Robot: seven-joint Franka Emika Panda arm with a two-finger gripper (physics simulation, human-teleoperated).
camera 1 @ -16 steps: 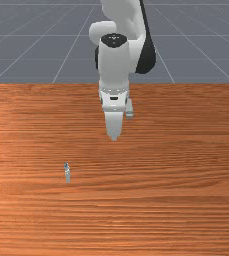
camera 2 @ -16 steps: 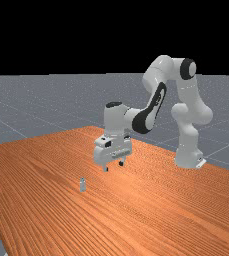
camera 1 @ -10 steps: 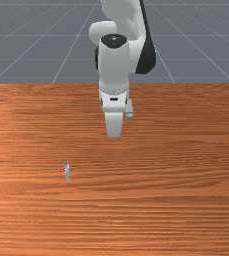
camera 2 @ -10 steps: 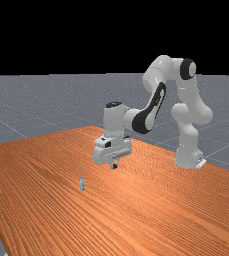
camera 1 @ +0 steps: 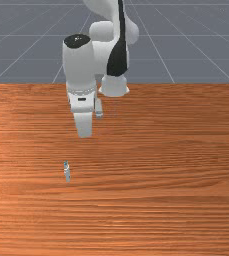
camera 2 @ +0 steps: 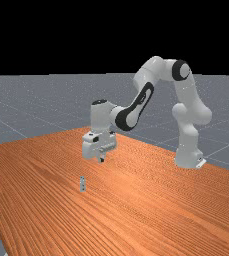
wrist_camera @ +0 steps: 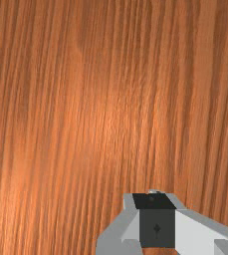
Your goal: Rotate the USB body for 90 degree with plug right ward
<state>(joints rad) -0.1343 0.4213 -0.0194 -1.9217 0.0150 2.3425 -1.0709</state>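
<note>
Front view and far view alike put my gripper (camera 2: 101, 160) in the air, up from the USB body (camera 1: 67, 171) and over toward the arm's base (camera 2: 188, 159) from it. My claw is narrow, its fingers (wrist_camera: 200, 231) drawn together with nothing between them, and the USB body sits on the table (camera 1: 186, 210), untouched and well apart from me. I take this height as travel height: fingers pointing down, I can pass over the USB body without knocking it. Its turn looks undone, and I judge that I am at the approach. As far as I can make out, it is a slim piece with its long side rising in the far view, though whether it stands or lies I can't be sure. Wood spreads widely around the USB body, so I have room to come down beside it and swing it a quarter turn; the edges lie well off from it. To grip it I should first widen the claw, then straddle its thin sides squarely. Coming in narrow, I could tip it or shove it along.
</note>
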